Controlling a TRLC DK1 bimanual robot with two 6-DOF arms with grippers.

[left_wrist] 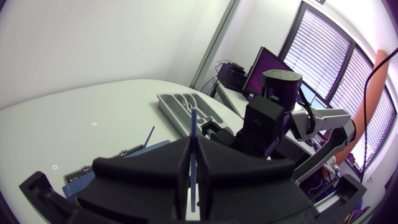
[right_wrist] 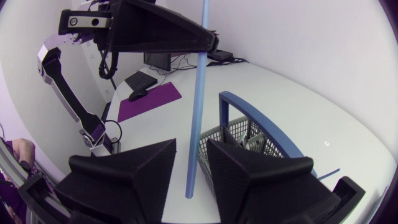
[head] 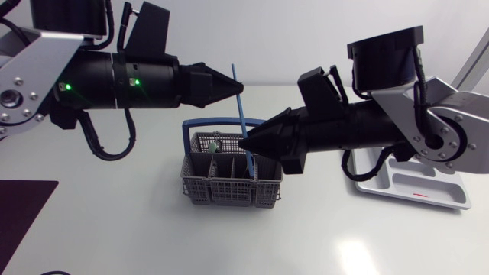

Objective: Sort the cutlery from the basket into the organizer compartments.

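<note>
A long blue cutlery piece (head: pixel 241 107) stands nearly upright above the grey basket (head: pixel 229 200), which has a blue handle (head: pixel 218 121). My left gripper (head: pixel 240 87) is shut on its upper part, the blue piece (left_wrist: pixel 193 124) sticking out past the fingertips. My right gripper (head: pixel 244 142) is at its lower end, just over the basket. In the right wrist view the blue piece (right_wrist: pixel 200 93) runs between the right gripper's (right_wrist: pixel 191 146) open fingers, with a narrow gap on each side. More cutlery (head: pixel 216 145) sits in the basket. The white organizer (head: pixel 412 183) lies at the right.
A small red item (head: pixel 420 196) lies in the organizer's front compartment. A dark purple mat (head: pixel 23 206) is at the table's left front edge. Both arms meet over the basket at the middle of the table.
</note>
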